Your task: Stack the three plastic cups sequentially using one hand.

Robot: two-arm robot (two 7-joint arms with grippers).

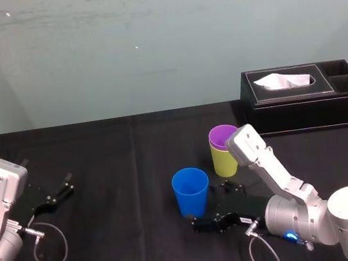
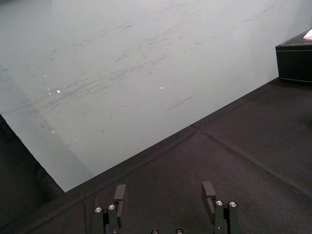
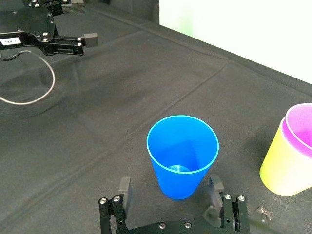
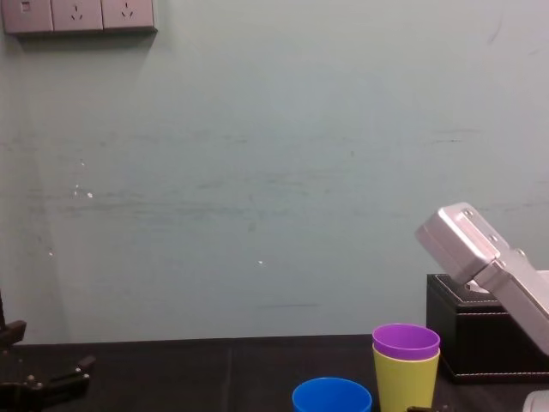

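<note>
Closing in on the blue cup [image 3: 183,156], upright on the black surface [image 1: 116,177], just beside the yellow-green cup [image 1: 225,161] on its left and a little nearer the robot. Seeing the purple cup [image 1: 222,136] already nested inside the yellow-green one, so judging two of three stacked and the last pick in hand. Straddling the blue cup's lower wall with the right tool [image 3: 170,184], held low over the surface, fingers apart, one on each side, no squeeze on the plastic yet. Next, probably: pinch the tapered wall lightly enough not to buckle it, lift above the purple rim, carry it across, centre over the open mouth, lower straight down, let go. Resting well off to the left, left tool [image 2: 164,186], fingers apart as well, holding nothing.
</note>
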